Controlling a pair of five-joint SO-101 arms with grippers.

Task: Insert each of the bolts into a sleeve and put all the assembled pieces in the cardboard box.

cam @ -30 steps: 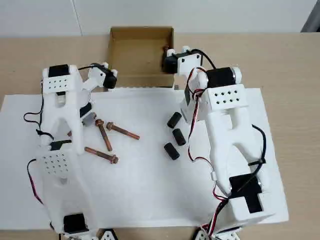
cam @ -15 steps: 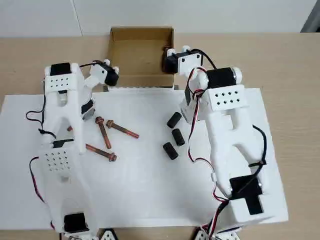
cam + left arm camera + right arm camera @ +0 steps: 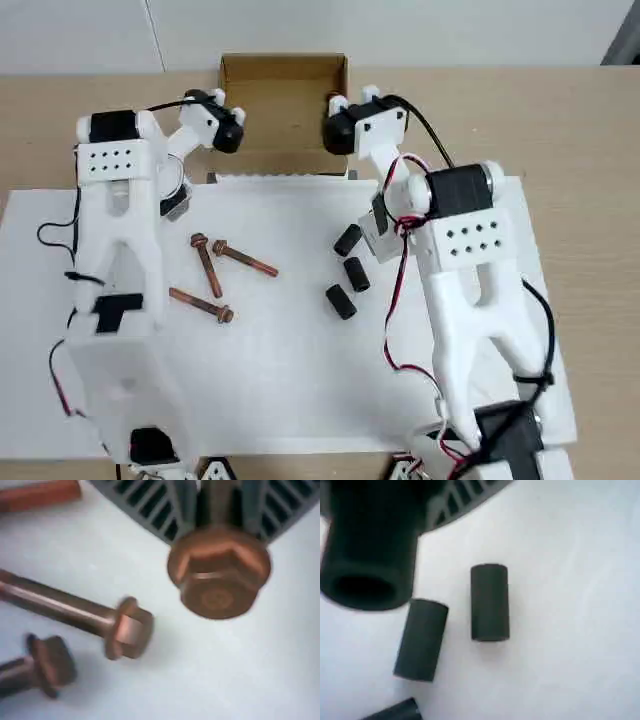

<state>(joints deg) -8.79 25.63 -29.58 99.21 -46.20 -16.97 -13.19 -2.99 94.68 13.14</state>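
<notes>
The left gripper (image 3: 216,505) is clamped on a bolt (image 3: 218,575). The right gripper (image 3: 378,225) seems clamped on a sleeve (image 3: 367,555). Bolt: hard, heavy, slippery, so hold its shaft. Sleeve: light, so squeeze its sides.

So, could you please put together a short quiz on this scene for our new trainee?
1. True or false: the cardboard box already holds an assembled piece.
2. How many bolts lie loose on the white paper?
3. What does the right pincer hold? A) a bolt B) a black sleeve C) nothing
Key: 1 true; 2 three; 3 B.
</notes>
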